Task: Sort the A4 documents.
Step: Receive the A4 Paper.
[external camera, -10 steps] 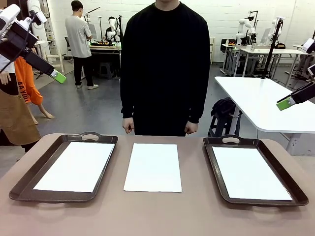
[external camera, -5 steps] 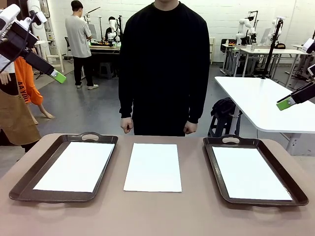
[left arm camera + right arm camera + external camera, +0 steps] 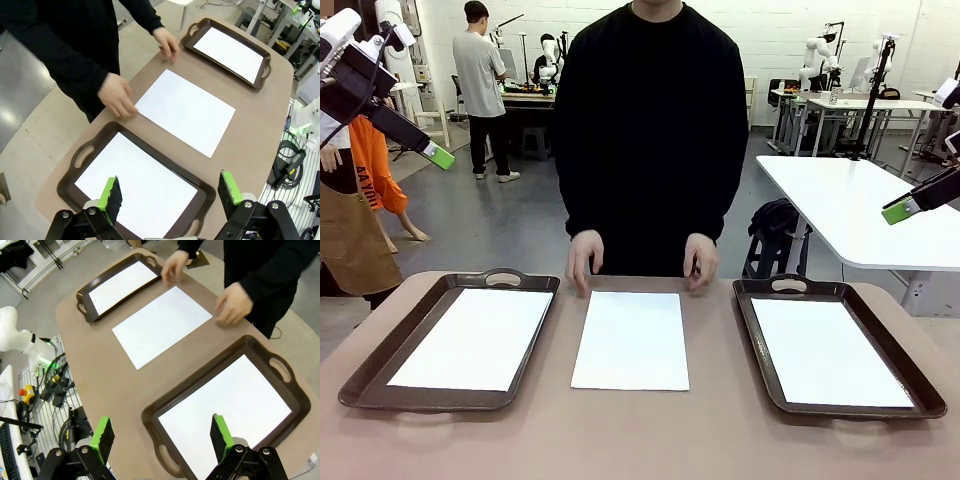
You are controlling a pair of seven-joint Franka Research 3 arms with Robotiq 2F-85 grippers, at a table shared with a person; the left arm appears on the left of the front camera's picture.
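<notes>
The left gripper and right gripper both stand wide, holding nothing, their bases cut off by the frame edge. Below them lie the left sheet in the left tray and the right sheet in the right tray. The middle sheet lies beyond the fingertips on the tan table with the person's hands at its far edge, contact hard to judge — behind, a grey-floored lab with a white table.

person's hands at middle sheet's far edge, near table bare, left tray and right tray flanking
</notes>
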